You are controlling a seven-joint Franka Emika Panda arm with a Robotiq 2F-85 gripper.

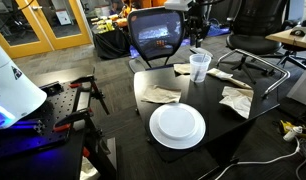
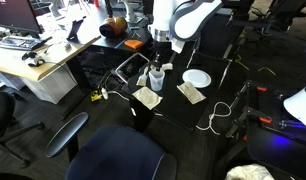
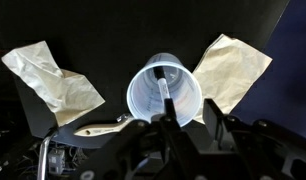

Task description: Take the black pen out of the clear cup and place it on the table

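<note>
The clear cup [image 1: 200, 67] stands upright on the black table [image 1: 208, 110] near its far edge; it also shows in the other exterior view [image 2: 155, 77]. In the wrist view I look down into the cup [image 3: 146, 97], and the black pen [image 3: 170, 92] leans inside it as a thin dark stick. My gripper [image 1: 196, 42] hangs straight above the cup, also seen in an exterior view [image 2: 161, 47]. Its fingers [image 3: 190, 105] are apart and empty, over the cup's near rim, with one finger next to the pen.
A white plate [image 1: 178, 125] lies at the table's near side. Crumpled napkins lie around the cup [image 1: 161, 95] [image 1: 236, 100] [image 3: 55, 78] [image 3: 231, 68]. An office chair [image 1: 155, 35] stands behind the table, and a tan wooden desk [image 2: 33, 65] stands to one side.
</note>
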